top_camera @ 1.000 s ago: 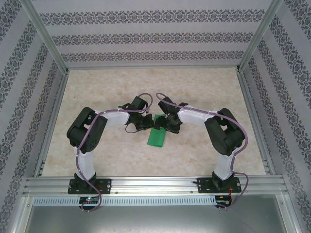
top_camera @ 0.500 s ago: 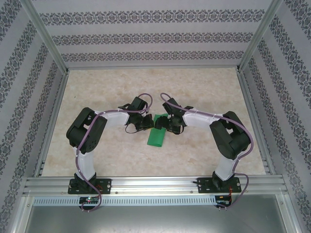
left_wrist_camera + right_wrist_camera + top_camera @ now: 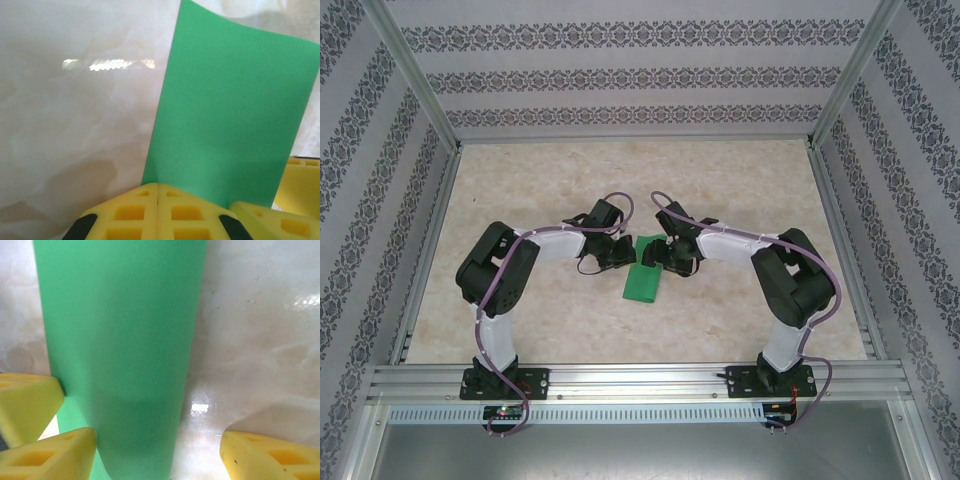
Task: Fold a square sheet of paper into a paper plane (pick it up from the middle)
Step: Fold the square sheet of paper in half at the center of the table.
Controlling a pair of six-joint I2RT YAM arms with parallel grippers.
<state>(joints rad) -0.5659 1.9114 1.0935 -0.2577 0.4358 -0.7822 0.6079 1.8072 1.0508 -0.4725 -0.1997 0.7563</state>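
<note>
The square sheet of paper (image 3: 642,283), bright green, lies folded over into a long strip on the marble-patterned table between my two grippers. Its far end lifts toward them. My left gripper (image 3: 620,258) is shut, its yellow fingertips (image 3: 158,186) pressed together on the left edge of the paper (image 3: 225,115). My right gripper (image 3: 660,258) is open. In the right wrist view the curved green paper (image 3: 120,340) rises between its yellow fingers (image 3: 55,455), closer to the left one, with bare table before the right finger (image 3: 270,455). The right gripper's (image 3: 157,445) fingers also show at the lower right of the left wrist view.
The table (image 3: 740,180) is walled by patterned panels on three sides with aluminium posts (image 3: 415,80) at the corners. An aluminium rail (image 3: 640,380) along the near edge carries both arm bases. Open tabletop lies behind and to either side of the arms.
The right arm's elbow has swung outward to the right and its wrist has turned at the paper's far end. Its jaws have narrowed a little. The left arm and paper stay put.
</note>
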